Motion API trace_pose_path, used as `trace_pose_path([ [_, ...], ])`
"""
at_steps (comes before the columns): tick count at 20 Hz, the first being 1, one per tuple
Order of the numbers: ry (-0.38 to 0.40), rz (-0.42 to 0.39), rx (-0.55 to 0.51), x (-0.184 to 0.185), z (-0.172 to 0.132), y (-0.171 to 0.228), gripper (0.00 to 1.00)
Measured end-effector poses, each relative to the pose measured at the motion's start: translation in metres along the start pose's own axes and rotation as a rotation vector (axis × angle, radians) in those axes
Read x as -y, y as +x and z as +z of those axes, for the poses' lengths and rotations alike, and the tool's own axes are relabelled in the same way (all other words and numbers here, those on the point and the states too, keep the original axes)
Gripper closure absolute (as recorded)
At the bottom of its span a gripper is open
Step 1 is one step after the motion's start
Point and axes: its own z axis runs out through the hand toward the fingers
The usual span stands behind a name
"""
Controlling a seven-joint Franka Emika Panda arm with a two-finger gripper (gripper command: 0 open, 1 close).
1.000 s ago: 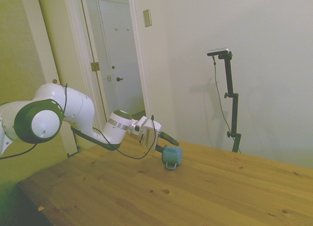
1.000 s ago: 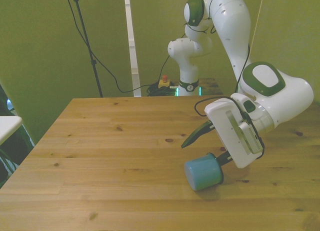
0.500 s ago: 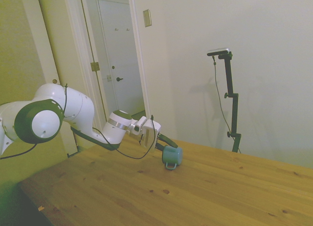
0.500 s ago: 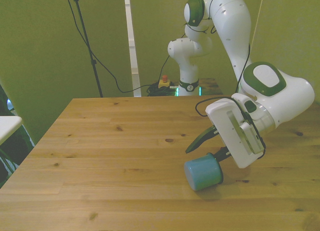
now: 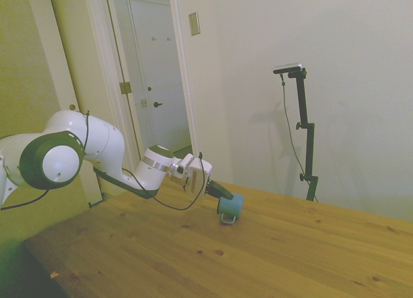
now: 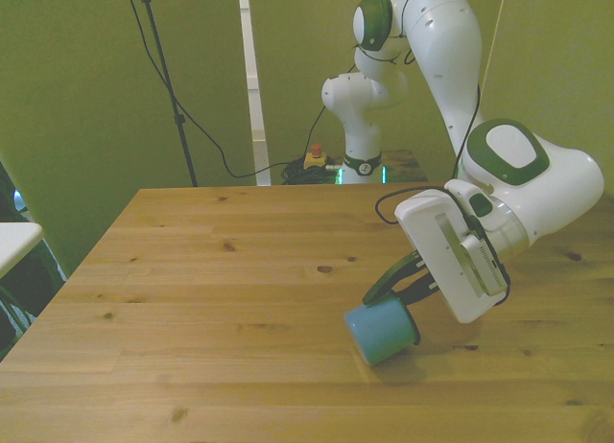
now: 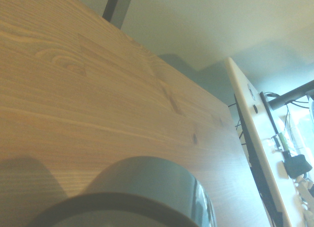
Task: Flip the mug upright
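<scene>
The light blue-teal mug (image 6: 381, 332) is tilted on its side over the wooden table (image 6: 211, 270), base facing the front view's lower left. In the side view the mug (image 5: 230, 207) has its small loop handle hanging down toward the tabletop. My gripper (image 6: 390, 303) reaches in from the front view's right, its dark fingers (image 6: 386, 280) drawn together on the mug's rim end. Seen from the side, the gripper (image 5: 223, 196) meets the mug's upper left. The wrist view holds the mug's dark curved wall (image 7: 147, 190) close up, over the wood.
A light wall and a doorway stand behind the table (image 5: 290, 246) in the side view. Cables and the robot's base (image 6: 360, 165) sit past the far edge in the front view. A white surface (image 6: 14, 240) pokes in at the front view's left.
The fingers, spread wide around the mug a second ago, have closed on it. The mug has shifted toward the front view's left and tipped up a little.
</scene>
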Motion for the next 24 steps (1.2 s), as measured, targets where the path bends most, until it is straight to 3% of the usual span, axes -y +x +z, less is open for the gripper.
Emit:
trace_pose_path([
  [7, 0.051, 0.063, 0.055, -0.009, -0.018, 0.023, 1.0],
  [15, 0.379, 0.234, 0.312, -0.074, -0.09, 0.088, 1.0],
  [19, 0.515, 0.291, 0.486, -0.099, -0.083, 0.092, 1.0],
  [24, 0.624, 0.333, 0.737, -0.113, -0.043, 0.08, 1.0],
])
